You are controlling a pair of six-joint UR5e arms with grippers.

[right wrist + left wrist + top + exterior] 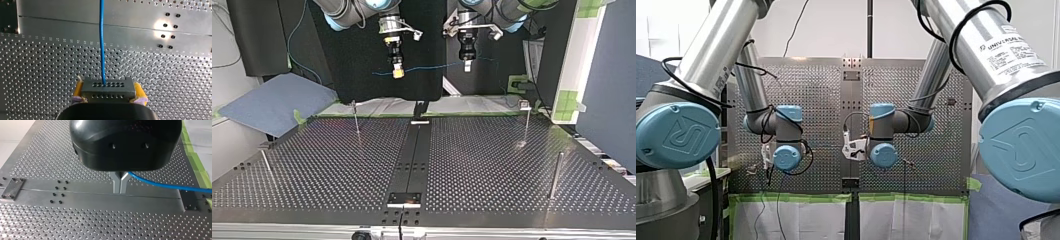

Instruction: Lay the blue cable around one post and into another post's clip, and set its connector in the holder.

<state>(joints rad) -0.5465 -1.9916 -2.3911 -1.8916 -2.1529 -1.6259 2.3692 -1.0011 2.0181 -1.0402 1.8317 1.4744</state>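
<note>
High above the perforated metal bench (492, 165): thin blue cable (432, 66), strung between both claws. Left claw (120, 190), metal fingers (116, 182) pinched on cable. Right claw (108, 89), yellow pads (138, 90) clamping grey block connector (107, 86). Slim upright posts (526, 125) near bench edges, well below.

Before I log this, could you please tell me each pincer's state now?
Left pincer: closed on the cable.
Right pincer: closed on the connector.

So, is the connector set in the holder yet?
No, the connector is clamped between my right end effector's yellow pads, with the blue cable running out of it.
</note>
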